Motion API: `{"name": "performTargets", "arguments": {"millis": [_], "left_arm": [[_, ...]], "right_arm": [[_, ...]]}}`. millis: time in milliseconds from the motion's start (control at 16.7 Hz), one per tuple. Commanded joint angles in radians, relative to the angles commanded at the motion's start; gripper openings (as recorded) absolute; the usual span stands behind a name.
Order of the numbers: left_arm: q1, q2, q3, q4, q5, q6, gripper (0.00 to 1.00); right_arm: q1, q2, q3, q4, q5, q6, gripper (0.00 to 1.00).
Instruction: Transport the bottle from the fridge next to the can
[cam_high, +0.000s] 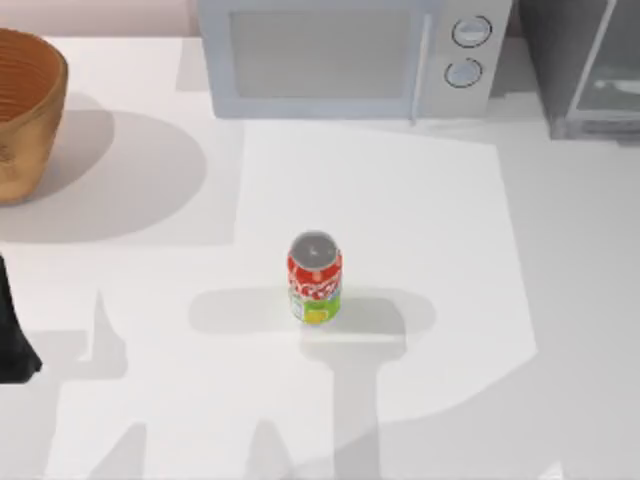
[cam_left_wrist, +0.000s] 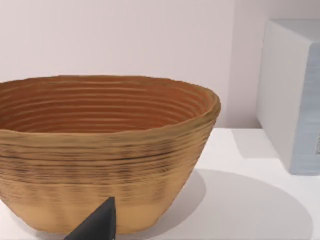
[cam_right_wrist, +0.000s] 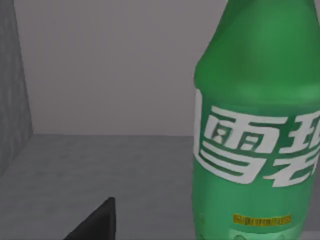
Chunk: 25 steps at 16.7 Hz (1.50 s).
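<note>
The bottle (cam_right_wrist: 257, 130) stands upright inside the fridge (cam_right_wrist: 100, 165), close before the right gripper (cam_right_wrist: 95, 222). Its smooth plastic looks slippery and light, so the straight labelled body seems the best hold. I cannot tell whether that gripper is open.

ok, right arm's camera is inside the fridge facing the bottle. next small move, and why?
Probably ease the right gripper sideways toward the bottle until its body sits between the fingers, then close. The right wrist view shows the bottle upright on the grey fridge floor, close but off to one side, not yet held. The can waits mid-table. The left arm sits parked at the left edge.
</note>
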Motion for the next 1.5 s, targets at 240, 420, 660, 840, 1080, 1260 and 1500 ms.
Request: {"name": "performTargets", "arguments": {"millis": [240, 420, 660, 840, 1080, 1260, 1500], "left_arm": [[0.000, 0.000, 0.000, 0.000, 0.000, 0.000, 1.00], [0.000, 0.000, 0.000, 0.000, 0.000, 0.000, 1.00], [0.000, 0.000, 0.000, 0.000, 0.000, 0.000, 1.00], [0.000, 0.000, 0.000, 0.000, 0.000, 0.000, 1.00], [0.000, 0.000, 0.000, 0.000, 0.000, 0.000, 1.00], [0.000, 0.000, 0.000, 0.000, 0.000, 0.000, 1.00], [0.000, 0.000, 0.000, 0.000, 0.000, 0.000, 1.00]], "right_arm": [[0.007, 0.018, 0.034, -0.018, 0.006, 0.000, 1.00], [0.015, 0.072, 0.136, -0.065, 0.016, -0.001, 1.00], [0.028, 0.141, 0.275, -0.133, 0.029, -0.001, 1.00], [0.031, 0.156, 0.304, -0.149, 0.033, -0.002, 1.00], [0.031, 0.156, 0.304, -0.149, 0.033, -0.002, 0.85], [0.031, 0.156, 0.304, -0.149, 0.033, -0.002, 0.62], [0.031, 0.156, 0.304, -0.149, 0.033, -0.002, 0.32]]}}
